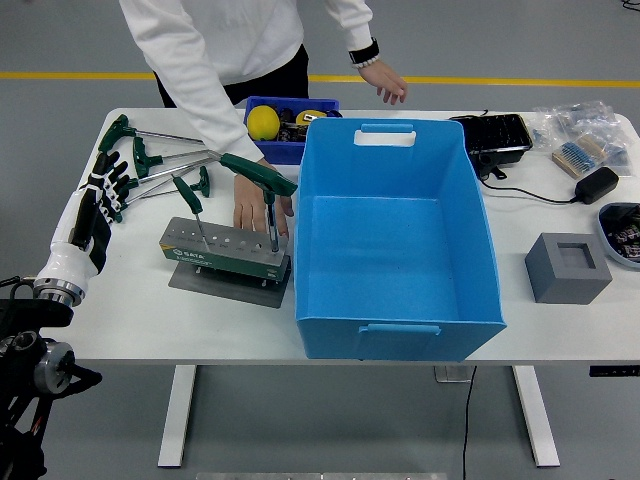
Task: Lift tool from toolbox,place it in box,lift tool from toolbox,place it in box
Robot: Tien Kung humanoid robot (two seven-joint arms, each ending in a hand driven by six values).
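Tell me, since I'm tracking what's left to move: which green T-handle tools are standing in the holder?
Two: the small one near the toolbox left end, and the large-handled one at its right end. The others lie flat behind it.

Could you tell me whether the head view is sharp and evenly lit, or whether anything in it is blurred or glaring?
Head view: even, soft overhead light, only faint shadows under the blue box and tool stand; no strong glare on the white table; tools look sharp, and the person's raised hand shows slight motion softness.

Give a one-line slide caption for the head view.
Person's hand rests behind the tool stand holding two T-handle tools; left hand waits open at the table's left, blue box empty.
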